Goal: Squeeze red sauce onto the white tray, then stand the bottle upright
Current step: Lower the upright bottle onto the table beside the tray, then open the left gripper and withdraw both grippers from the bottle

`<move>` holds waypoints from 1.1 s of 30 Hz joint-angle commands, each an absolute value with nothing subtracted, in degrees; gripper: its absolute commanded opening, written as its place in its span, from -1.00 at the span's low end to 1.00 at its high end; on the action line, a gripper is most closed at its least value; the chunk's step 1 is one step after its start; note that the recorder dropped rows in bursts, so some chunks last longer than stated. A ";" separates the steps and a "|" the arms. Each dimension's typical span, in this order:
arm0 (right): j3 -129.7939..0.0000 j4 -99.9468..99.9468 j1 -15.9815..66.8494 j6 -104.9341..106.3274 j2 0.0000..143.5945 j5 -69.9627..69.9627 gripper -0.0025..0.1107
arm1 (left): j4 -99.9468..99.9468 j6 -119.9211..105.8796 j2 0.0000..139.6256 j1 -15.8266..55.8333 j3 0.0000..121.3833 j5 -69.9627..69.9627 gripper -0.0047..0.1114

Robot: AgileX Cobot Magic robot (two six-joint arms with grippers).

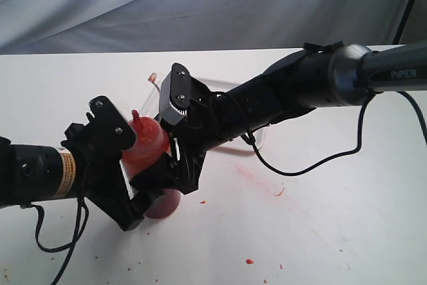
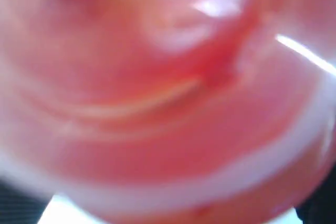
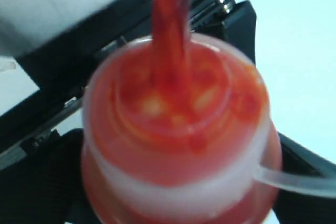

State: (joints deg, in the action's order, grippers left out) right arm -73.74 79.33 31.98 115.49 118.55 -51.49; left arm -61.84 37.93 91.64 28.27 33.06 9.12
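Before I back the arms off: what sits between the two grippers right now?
The bottle, nozzle up, stands between the left gripper and the right gripper; the exterior view shows it.

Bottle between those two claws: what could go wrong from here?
1. The left gripper and the right gripper both crowd the standing bottle. A finger could catch it when the arms pull away and tip it over.
2. Its nozzle looks uncapped, so a tipped bottle would probably leak red sauce onto the table.
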 commanded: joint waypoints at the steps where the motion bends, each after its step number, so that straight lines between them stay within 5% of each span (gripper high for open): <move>1: -74.12 80.07 31.92 112.37 118.23 -53.13 0.52 | -61.62 38.74 87.39 28.60 30.94 9.03 0.88; 18: -74.12 63.28 31.84 90.71 110.89 -45.81 0.51 | -61.41 44.83 77.94 28.60 27.64 1.58 0.88; 26: -74.12 52.33 31.84 79.25 109.45 -47.09 0.24 | -61.41 47.92 74.72 28.60 27.10 1.33 0.88; 33: -74.12 50.24 23.16 73.10 102.42 -52.60 -0.45 | -61.41 49.98 67.68 28.60 23.30 8.09 0.88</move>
